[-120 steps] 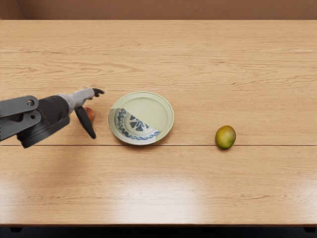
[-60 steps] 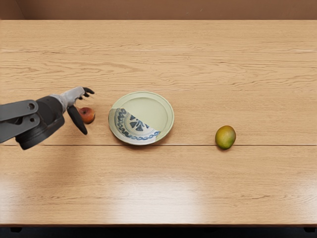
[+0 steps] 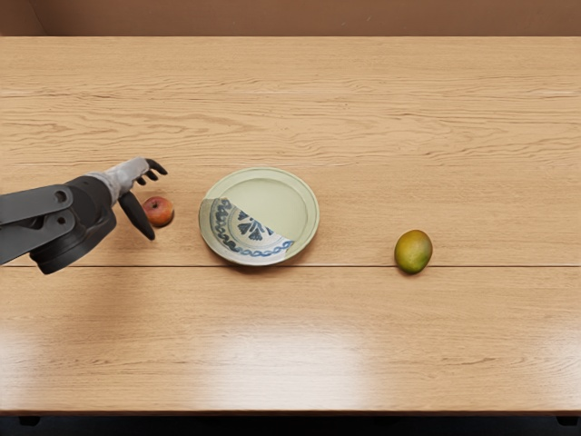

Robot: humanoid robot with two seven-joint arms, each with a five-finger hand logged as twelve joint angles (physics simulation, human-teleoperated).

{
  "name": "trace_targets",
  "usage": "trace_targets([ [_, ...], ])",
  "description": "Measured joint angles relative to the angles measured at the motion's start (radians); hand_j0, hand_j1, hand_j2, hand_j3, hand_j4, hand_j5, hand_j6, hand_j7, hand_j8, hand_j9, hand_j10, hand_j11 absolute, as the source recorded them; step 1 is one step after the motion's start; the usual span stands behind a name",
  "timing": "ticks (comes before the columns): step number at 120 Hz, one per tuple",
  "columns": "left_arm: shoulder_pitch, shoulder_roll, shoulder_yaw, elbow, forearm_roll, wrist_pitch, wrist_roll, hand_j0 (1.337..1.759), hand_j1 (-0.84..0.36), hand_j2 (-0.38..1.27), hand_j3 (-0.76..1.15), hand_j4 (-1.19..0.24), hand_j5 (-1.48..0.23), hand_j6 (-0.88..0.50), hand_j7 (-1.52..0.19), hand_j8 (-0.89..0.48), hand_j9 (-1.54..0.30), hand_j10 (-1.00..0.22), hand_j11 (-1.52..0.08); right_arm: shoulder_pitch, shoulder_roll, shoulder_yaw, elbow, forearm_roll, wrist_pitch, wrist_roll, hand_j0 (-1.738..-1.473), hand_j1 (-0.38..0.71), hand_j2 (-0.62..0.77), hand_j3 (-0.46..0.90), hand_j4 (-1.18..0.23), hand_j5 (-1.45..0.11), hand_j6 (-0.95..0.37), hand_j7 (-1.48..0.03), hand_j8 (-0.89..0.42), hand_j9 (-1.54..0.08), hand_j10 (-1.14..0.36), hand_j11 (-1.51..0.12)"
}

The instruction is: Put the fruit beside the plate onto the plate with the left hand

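Glossy wooden table (image 3: 381, 345), glazed ceramic plate (image 3: 304, 195)

I see a wooden table (image 3: 363, 345) filling the feed, pale grain running side to side. One seam line crosses its full width below the middle. Soft glare on the near boards. A mango (image 3: 413, 251), green shading to yellow-orange, lies alone on the right half, its lower edge over that seam. Brown wall (image 3: 300, 16) strip behind the far edge.

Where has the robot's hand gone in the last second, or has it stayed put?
Yes, it moved. The left hand has drawn back leftward, away from the plate, uncovering the small red fruit.
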Motion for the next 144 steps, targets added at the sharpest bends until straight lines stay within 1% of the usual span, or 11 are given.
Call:
trace_targets([
  [68, 0.001, -0.039, 0.007, 0.002, 0.014, 0.002, 0.0, 1.658, -0.02, 0.07, 0.0, -0.32, -0.41, -0.32, -0.41, -0.32, -0.41, -0.32, -0.41, 0.005, 0.0, 0.0, 0.0, 0.0, 0.0, 0.0, -1.658, -0.35, 0.0, 0.0, 0.0, 0.0, 0.0, 0.0, 0.0, 0.0, 0.0, 0.0],
  [82, 0.003, -0.073, 0.007, 0.017, 0.014, 0.002, 0.0, 1.658, -0.04, 0.07, 0.0, -0.33, -0.42, -0.33, -0.42, -0.33, -0.42, -0.33, -0.42, 0.01, 0.0, 0.0, 0.0, 0.0, 0.0, 0.0, -1.658, -0.35, 0.0, 0.0, 0.0, 0.0, 0.0, 0.0, 0.0, 0.0, 0.0, 0.0],
  [119, 0.003, -0.042, 0.007, 0.028, 0.014, 0.002, 0.0, 1.658, -0.05, 0.07, 0.0, -0.34, -0.44, -0.34, -0.44, -0.34, -0.44, -0.34, -0.44, 0.016, 0.0, 0.0, -0.001, 0.0, 0.0, 0.0, -1.658, -0.35, 0.0, 0.0, 0.0, 0.0, 0.0, 0.0, 0.0, 0.0, 0.0, 0.0],
  [144, 0.01, -0.045, 0.009, 0.029, 0.024, 0.028, 0.0, 1.658, -0.06, 0.07, 0.0, -0.34, -0.44, -0.34, -0.44, -0.34, -0.44, -0.34, -0.44, 0.017, 0.0, 0.001, 0.0, 0.0, 0.0, 0.0, -1.658, -0.35, 0.0, 0.0, 0.0, 0.0, 0.0, 0.0, 0.0, 0.0, 0.0, 0.0],
])
